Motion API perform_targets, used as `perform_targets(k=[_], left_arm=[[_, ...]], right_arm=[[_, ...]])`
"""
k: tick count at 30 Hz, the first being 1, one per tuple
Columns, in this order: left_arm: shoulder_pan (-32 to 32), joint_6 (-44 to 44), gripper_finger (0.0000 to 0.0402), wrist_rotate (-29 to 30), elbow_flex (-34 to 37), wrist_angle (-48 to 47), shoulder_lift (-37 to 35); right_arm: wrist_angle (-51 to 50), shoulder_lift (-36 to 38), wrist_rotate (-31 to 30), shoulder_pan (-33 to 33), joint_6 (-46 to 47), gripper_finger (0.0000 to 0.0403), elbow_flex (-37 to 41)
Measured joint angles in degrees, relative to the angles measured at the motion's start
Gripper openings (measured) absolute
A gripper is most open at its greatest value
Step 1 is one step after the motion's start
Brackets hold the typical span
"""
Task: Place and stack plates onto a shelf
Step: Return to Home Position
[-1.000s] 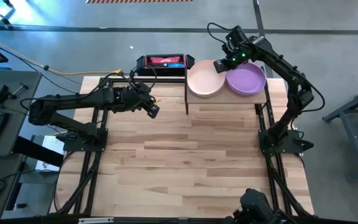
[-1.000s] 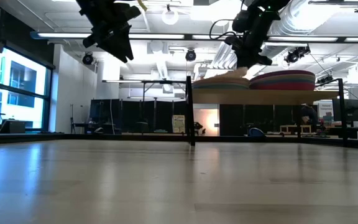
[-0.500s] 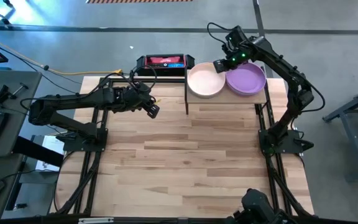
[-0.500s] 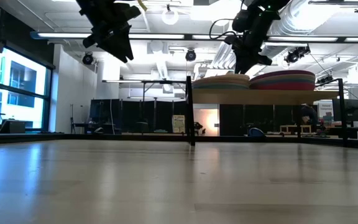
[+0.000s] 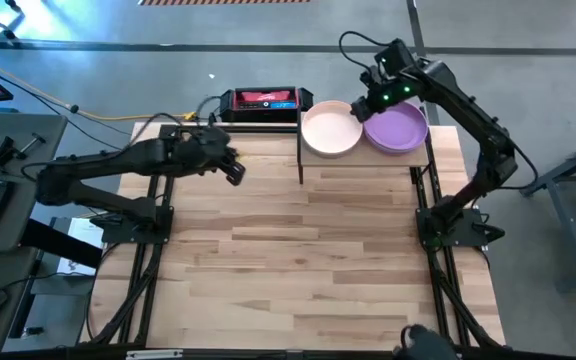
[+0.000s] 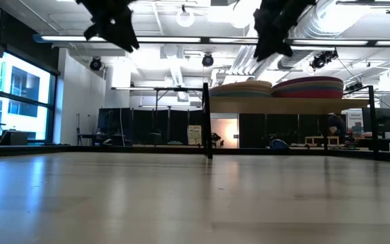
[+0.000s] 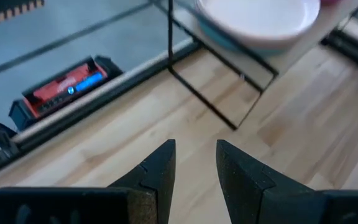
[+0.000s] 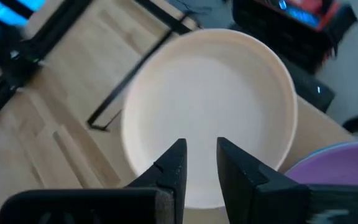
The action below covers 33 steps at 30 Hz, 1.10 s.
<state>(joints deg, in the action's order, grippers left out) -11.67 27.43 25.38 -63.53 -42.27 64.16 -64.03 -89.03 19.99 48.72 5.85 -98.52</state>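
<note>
On the shelf [image 5: 366, 164] at the tabletop's [image 5: 298, 250] far right corner, peach plate [image 5: 330, 131] and purple plate [image 5: 396, 128] top two stacks. Right pincer [image 8: 201, 144] hovers above the peach plate, left pincer [image 7: 194, 144] above the tabletop left of the shelf. Both are slightly spread and empty.

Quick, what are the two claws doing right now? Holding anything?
Left gripper: open, holding nothing.
Right gripper: open, holding nothing.
</note>
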Motion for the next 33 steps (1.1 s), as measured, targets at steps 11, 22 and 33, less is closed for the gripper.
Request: perform_targets(k=[11, 22, 33], left_arm=[[0.1, -2.2, 0.0103, 6.5, 4.7, -0.6, -16.3], [0.1, -11.6, 0.0103, 3.2, 22.0, 16.8, -36.5], [0.1, -11.2, 0.0104, 1.9, 36.6, 21.6, -49.9]], right_arm=[[3.1, 11.2, 0.2, -7.1, -8.4, 0.0066, 0.0], [7.3, 17.3, 0.5, -10.5, -10.1, 0.0066, 3.2], [36.7, 32.8, 8.4, -10.5, -3.2, 0.0066, 40.1]])
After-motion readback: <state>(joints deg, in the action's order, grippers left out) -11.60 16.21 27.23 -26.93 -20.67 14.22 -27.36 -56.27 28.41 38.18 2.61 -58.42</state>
